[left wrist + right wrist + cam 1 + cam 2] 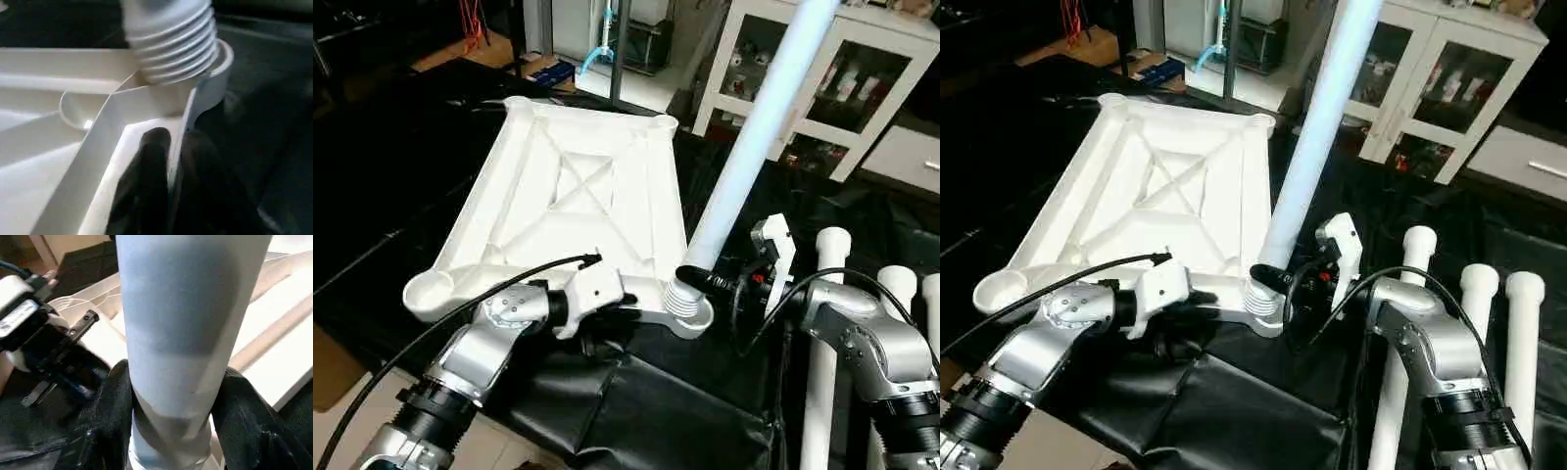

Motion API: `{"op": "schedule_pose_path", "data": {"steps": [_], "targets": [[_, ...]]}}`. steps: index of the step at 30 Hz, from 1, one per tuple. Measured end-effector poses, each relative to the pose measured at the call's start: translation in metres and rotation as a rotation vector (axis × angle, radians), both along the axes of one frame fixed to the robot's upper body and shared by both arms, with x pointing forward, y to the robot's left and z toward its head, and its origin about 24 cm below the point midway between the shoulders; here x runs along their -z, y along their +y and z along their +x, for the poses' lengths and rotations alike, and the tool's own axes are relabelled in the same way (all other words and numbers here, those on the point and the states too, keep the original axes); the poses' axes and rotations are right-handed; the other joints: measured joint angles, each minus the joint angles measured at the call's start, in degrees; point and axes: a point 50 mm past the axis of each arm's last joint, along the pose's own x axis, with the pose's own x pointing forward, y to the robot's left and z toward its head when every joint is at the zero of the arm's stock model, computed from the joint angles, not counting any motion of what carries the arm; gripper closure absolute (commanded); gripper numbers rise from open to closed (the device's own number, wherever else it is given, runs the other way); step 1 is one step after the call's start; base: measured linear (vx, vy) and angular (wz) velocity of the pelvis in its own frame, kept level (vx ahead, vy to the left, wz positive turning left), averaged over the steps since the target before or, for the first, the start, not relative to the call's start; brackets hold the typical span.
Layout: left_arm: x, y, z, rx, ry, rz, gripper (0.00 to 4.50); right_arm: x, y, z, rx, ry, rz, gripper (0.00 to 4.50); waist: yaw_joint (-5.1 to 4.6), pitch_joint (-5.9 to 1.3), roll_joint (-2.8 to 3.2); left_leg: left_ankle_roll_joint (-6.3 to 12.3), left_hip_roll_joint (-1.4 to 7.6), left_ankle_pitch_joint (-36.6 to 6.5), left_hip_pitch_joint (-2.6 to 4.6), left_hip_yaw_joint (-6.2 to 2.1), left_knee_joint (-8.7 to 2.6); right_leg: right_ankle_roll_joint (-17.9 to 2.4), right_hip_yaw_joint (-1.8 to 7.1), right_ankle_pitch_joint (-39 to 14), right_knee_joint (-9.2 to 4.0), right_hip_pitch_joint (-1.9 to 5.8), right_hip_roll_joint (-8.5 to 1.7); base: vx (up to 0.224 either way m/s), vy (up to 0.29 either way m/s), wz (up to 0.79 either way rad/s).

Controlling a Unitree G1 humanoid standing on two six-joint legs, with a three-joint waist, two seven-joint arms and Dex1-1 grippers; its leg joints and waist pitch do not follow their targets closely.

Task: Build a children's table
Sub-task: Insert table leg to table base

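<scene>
Tabletop (558,196): inverted on black table (372,186). Leg (754,137): threaded end in near corner socket (690,313), leaning. Right pincer (710,282) clamped on leg; left pincer (161,161) clamped on tabletop rim beside socket. Risk: tilted leg cross-threading.

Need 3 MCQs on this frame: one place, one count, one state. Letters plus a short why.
1. The leg the right gripper holds stands at which socket?
A. near right
B. far left
C. near left
2. Spare legs lying to the right:
A. one
B. three
C. five
3. The tabletop lies:
A. underside up
B. on edge
C. top up

A: its threaded end sits in the near right corner socket.
B: three tube ends show beside the right arm.
A: ribs and X-brace face up.
</scene>
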Motion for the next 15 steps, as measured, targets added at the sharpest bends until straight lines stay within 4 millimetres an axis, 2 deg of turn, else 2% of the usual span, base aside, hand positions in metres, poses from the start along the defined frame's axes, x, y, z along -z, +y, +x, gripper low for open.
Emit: {"op": "schedule_pose_path", "data": {"steps": [1, 6, 12, 15], "targets": [[0.0, -0.001, 0.0, 0.0, -0.001, -0.004, 4.15, 0.0, 0.0, 0.0, -0.001, 0.003, 0.001, 2.64, -0.17, -0.04, -0.12, 0.0, 0.0, 0.0, 0.01, 0.0, 0.0, 0.0, 0.0, 0.0, 0.01, 0.0, 0.0, 0.0, 0.0, 0.0], [-0.002, -0.002, -0.001, 0.004, -0.013, -0.01, 4.44, 0.002, -0.006, -0.002, -0.009, 0.064, 0.027, 2.64, -0.58, -0.15, -0.33, -0.01, 0.02, 0.01, 0.07, -0.02, 0.01, 0.0, 0.0, 0.0, 0.04, 0.06, 0.01, 0.0, 0.0, 0.0], [-0.002, -0.001, -0.002, 0.003, -0.012, -0.006, 4.5, 0.008, -0.023, 0.0, 0.032, 0.213, 0.078, 2.64, -0.7, -0.16, -0.36, -0.01, 0.01, 0.01, 0.05, -0.05, 0.15, 0.01, 0.0, 0.02, 0.05, 0.1, 0.02, 0.0, 0.0, 0.0], [-0.002, -0.001, -0.002, 0.006, -0.012, -0.004, 4.5, 0.006, -0.031, 0.004, 0.047, 0.222, 0.074, 2.64, -0.66, -0.16, -0.36, -0.02, 0.02, 0.01, 0.04, -0.07, 0.15, 0.02, -0.01, 0.02, 0.05, 0.09, 0.02, 0.0, 0.0, 0.0]]}}
